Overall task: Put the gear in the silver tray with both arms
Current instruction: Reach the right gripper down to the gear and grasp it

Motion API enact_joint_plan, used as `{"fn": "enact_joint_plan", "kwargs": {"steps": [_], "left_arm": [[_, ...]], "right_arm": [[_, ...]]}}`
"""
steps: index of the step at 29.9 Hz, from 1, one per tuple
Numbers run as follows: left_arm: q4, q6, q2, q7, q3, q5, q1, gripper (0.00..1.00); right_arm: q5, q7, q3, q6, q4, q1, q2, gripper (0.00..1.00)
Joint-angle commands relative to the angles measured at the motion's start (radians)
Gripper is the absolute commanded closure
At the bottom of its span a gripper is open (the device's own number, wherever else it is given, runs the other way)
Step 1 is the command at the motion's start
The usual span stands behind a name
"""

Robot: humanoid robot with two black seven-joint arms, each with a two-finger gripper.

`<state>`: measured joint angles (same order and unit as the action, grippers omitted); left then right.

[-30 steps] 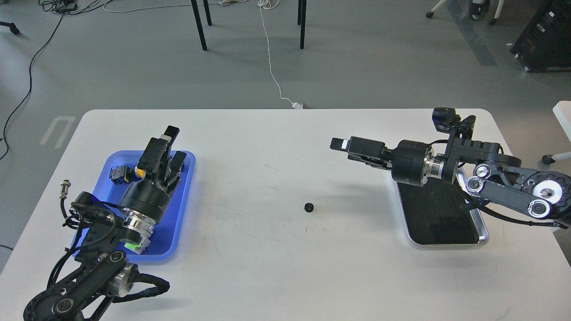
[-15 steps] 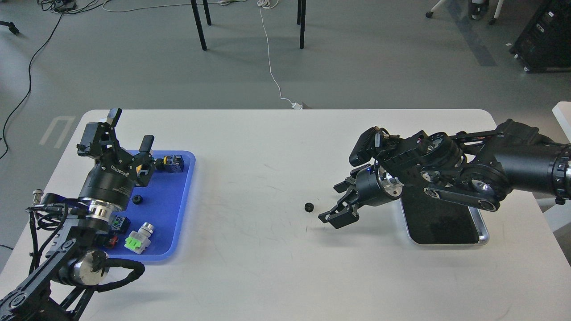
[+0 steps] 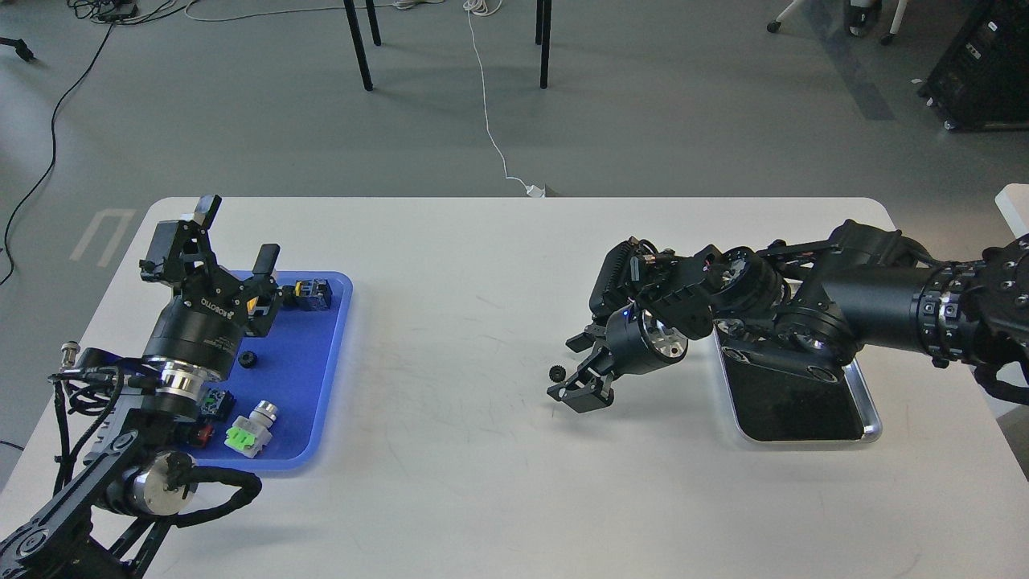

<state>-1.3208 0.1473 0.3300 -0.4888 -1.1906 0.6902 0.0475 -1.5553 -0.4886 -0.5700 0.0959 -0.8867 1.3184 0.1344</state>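
The small black gear (image 3: 555, 373) lies on the bare white tabletop (image 3: 482, 305), out in the middle, well apart from both trays. It sits there alone, which reads to me like a drop point between the two arms: one side can set it down, the other can collect it.

The right claw (image 3: 575, 368) is right at it now, tilted down toward the tabletop with its fingers spread, one finger behind the gear and the other in front and to the right. The gear looks to be at the mouth of the claw, not yet pinched; I can't tell whether a fingertip touches it. The low, slanted reach makes sense for a thing this flat and small, since the tips have to come nearly to the surface to get either side of it.

Just behind that arm sits the silver tray (image 3: 867, 402), its near end showing and its far end covered by the forearm. It's close to the right side, so the carry should be short once the grip is made.

Across the tabletop, the left claw (image 3: 231, 245) hangs above the far left corner of the blue tray (image 3: 321, 402), fingers apart and holding nothing. That tray carries another small gear (image 3: 248, 359), a green-and-white switch part (image 3: 248, 430) and other small components.
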Motion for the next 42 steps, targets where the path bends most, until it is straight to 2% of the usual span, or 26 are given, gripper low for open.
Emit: {"fn": "enact_joint_plan", "kwargs": {"steps": [1, 6, 11, 23, 26, 35, 38, 40, 42], "left_arm": [[0.0, 0.0, 0.0, 0.0, -0.001, 0.0, 0.0, 0.01], [0.0, 0.0, -0.002, 0.0, -0.001, 0.0, -0.001, 0.01], [0.0, 0.0, -0.002, 0.0, -0.003, -0.001, -0.001, 0.01], [0.002, 0.0, -0.003, 0.0, -0.003, -0.001, -0.001, 0.01], [0.002, 0.0, -0.005, 0.0, -0.001, -0.001, -0.001, 0.01], [0.002, 0.0, -0.012, 0.0, -0.001, -0.001, -0.001, 0.01], [0.002, 0.0, -0.012, 0.0, -0.003, -0.001, 0.0, 0.01], [0.002, 0.0, -0.012, 0.0, -0.001, -0.001, 0.0, 0.01], [0.002, 0.0, -0.012, 0.0, -0.001, -0.001, -0.001, 0.01]], "right_arm": [[0.001, 0.0, -0.011, -0.004, 0.028, -0.007, -0.024, 0.26], [0.001, 0.0, -0.014, -0.01, 0.041, -0.007, -0.033, 0.26], [0.001, 0.0, -0.016, -0.01, 0.063, -0.021, -0.05, 0.39], [0.001, 0.0, -0.016, -0.011, 0.078, -0.036, -0.056, 0.42], [0.001, 0.0, -0.016, -0.011, 0.083, -0.036, -0.058, 0.58], [0.001, 0.0, -0.016, -0.016, 0.092, -0.041, -0.07, 0.61], [0.001, 0.0, -0.024, -0.018, 0.092, -0.041, -0.071, 0.71], [0.001, 0.0, -0.027, -0.018, 0.092, -0.041, -0.071, 0.81], [0.001, 0.0, -0.027, -0.018, 0.092, -0.041, -0.071, 0.84]]}}
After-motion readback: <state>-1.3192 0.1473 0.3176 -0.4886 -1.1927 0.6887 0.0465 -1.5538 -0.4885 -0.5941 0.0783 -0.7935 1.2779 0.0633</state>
